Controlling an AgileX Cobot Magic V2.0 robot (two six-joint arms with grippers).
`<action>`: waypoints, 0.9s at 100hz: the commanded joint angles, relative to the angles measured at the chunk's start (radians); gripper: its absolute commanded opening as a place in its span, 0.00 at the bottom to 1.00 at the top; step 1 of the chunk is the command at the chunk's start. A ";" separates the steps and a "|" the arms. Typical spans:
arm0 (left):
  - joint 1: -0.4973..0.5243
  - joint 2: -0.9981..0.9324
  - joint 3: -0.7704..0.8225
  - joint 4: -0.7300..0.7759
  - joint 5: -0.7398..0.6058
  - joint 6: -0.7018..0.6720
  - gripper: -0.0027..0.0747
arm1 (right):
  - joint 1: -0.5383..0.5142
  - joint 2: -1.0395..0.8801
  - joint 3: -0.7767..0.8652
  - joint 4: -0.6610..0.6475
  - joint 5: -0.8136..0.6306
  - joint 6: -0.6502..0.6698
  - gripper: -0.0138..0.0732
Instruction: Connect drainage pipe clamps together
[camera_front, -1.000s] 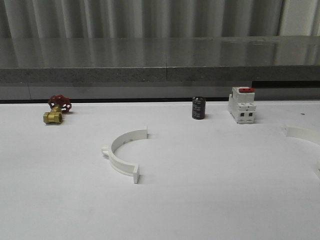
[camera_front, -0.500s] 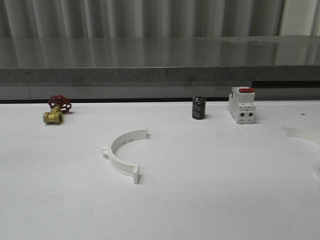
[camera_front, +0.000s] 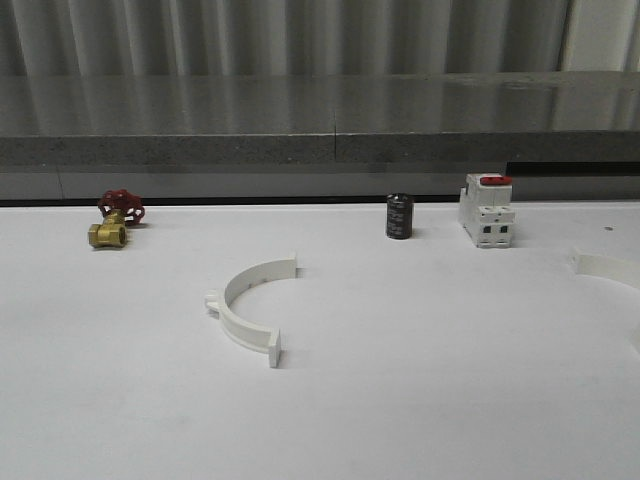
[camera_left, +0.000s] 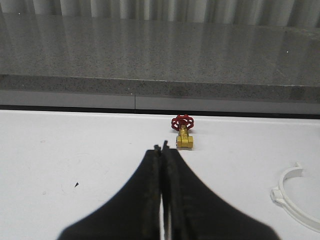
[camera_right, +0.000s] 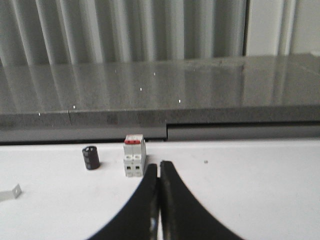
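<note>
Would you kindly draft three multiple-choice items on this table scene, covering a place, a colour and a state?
1. What stands beside the small black cylinder, toward the robot's right?
A brass valve
B white boxy red-topped switch
C white plastic half-ring clamp

2. What colour is the brass valve's handwheel?
A red
B blue
C black

3. How do the left gripper's jaws stand?
A wide open
B shut, empty
C shut on the clamp

Answers: 1 B, the switch stands right of the cylinder. 2 A, the wheel is red. 3 B, the jaws meet with nothing between.

White clamp halves (camera_front: 247, 312), a red-handled brass valve (camera_front: 113, 221), a black cylinder (camera_front: 399, 216).
</note>
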 joint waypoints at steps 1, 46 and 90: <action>0.003 0.007 -0.024 0.004 -0.087 0.001 0.01 | 0.002 0.116 -0.141 0.000 0.112 -0.007 0.08; 0.003 0.007 -0.024 0.004 -0.087 0.001 0.01 | 0.002 0.750 -0.619 0.000 0.506 -0.007 0.08; 0.003 0.007 -0.024 0.004 -0.087 0.001 0.01 | 0.002 1.000 -0.692 0.000 0.446 -0.007 0.45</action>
